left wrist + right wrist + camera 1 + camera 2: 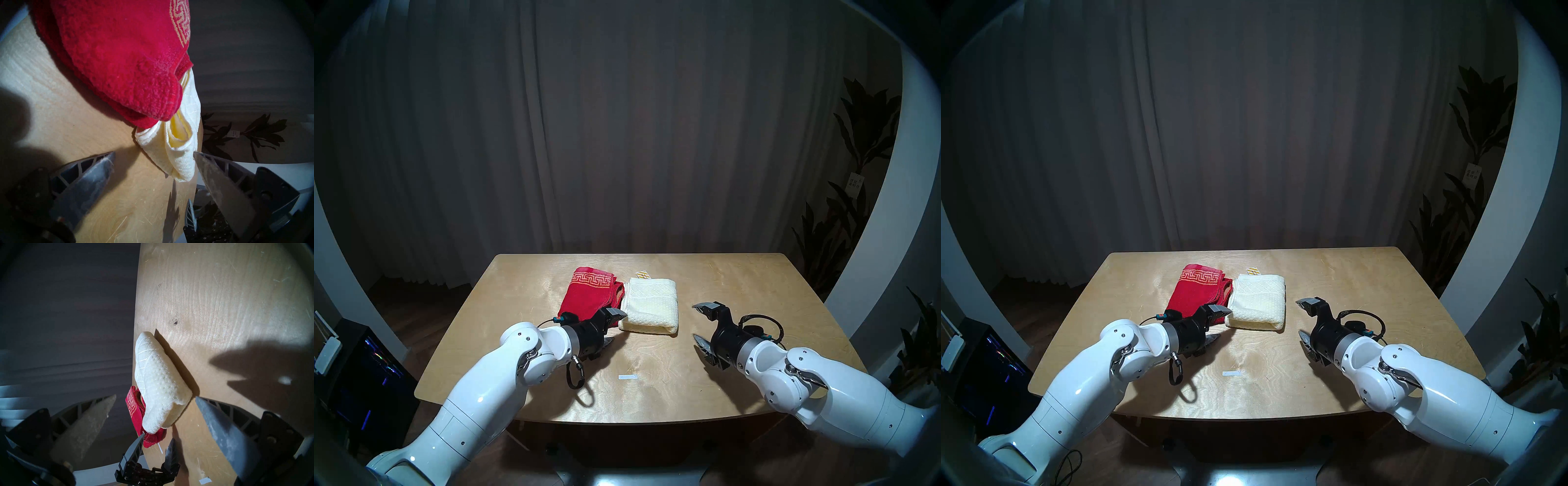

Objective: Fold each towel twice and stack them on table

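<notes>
The folded cream towel (651,306) lies beside the red towel (588,294); the left gripper (614,329), jaws apart and empty, is nearest its corner, while the right gripper (699,322) gapes farther off.

Dark pleated curtain (619,118) behind, leafy plant (843,217) at right, wood floor (415,312), dim light
</notes>
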